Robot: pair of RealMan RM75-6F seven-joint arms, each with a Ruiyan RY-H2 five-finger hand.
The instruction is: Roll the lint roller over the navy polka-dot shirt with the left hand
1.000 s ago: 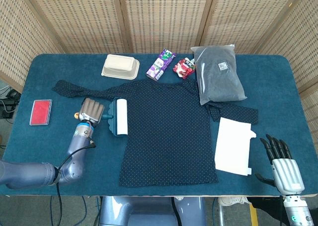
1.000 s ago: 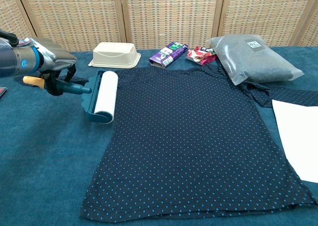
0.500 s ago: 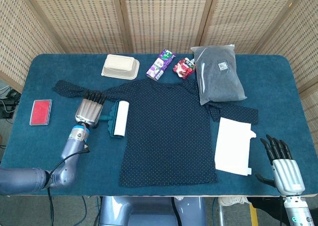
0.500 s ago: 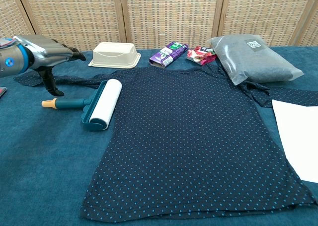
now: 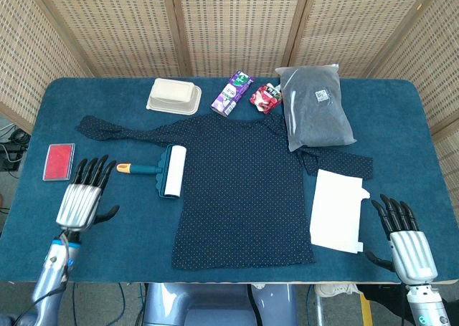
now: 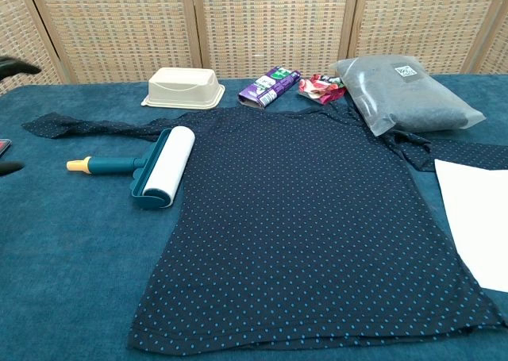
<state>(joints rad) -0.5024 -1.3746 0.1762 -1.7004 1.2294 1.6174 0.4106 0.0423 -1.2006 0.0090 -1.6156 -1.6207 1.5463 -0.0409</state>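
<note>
Left hand: fingers spread apart, holding nothing, pointing up-table toward the far edge. The hand sits over bare blue cloth near the left front of the table. In the chest view only dark fingertips show at the left frame edge.

Lint roller lies free on the table, to the right of the left hand and apart from it; no finger touches it. Its orange-tipped handle end points toward the left hand, just beyond the fingertips. The white roll rests at the left edge of the navy polka-dot shirt, the teal frame partly on the cloth, partly overlapping the shirt hem line; exact contact of the roll with fabric cannot be told.

Shirt is spread flat in the table's middle, one sleeve stretched leftward behind the roller.

Right hand: fingers apart, empty, at the right front corner, near a white sheet that lies beside the shirt.

Other items: red flat case just beyond the left hand; beige box, purple carton, red packet and grey bag along the far side, the bag overlapping the shirt's right sleeve.
</note>
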